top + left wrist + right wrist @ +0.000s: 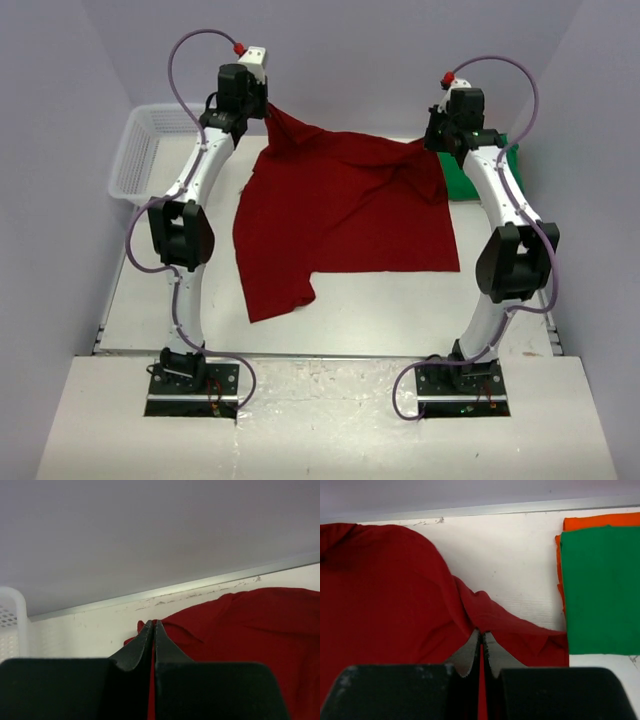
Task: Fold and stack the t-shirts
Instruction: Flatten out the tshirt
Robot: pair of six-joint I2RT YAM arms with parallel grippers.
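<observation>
While left tool (153,624) and right tool (481,632) pinch the dark red cloth t-shirt (340,220), spreading is in hand — next, probably lower it flat.

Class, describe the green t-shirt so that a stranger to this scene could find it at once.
Look to the far right corner of the white table, behind the right arm. There the green t-shirt lies folded on an orange t-shirt that peeks out along its edges. Unlike the dark red t-shirt spread mid-table, it is folded and no gripper holds it.
</observation>
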